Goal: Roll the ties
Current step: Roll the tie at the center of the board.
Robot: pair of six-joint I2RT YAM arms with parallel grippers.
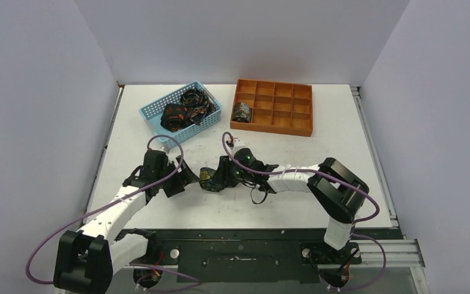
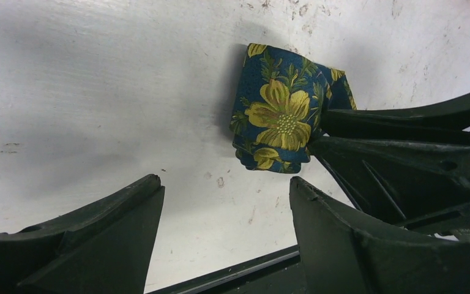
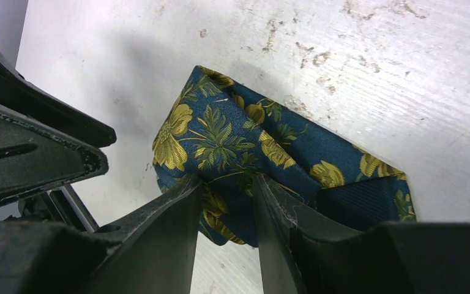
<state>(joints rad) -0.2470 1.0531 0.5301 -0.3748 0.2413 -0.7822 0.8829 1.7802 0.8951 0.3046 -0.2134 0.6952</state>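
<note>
Near the middle of the white counter (image 1: 343, 153), a shade toward 9 o'clock, lies the floral tie (image 1: 210, 179), navy with yellow-green blooms, folded into a short, thick bundle resting flat on the surface. The right gripper (image 3: 226, 208) reaches it from the 3 o'clock side, and its two fingers are clamped together on a fold of the cloth, with fabric pinched between them. The left gripper (image 2: 226, 239) sits at the tie's 9 o'clock, close beside it without touching; its fingers stand wide apart with only bare counter between them. Toward 11 o'clock stands a light-blue mesh basket (image 1: 153, 116) holding a heap of loose dark ties (image 1: 182, 110). At 1 o'clock is an orange compartment tray (image 1: 281, 130), with one rolled tie (image 1: 242, 111) in its left-hand column.
</note>
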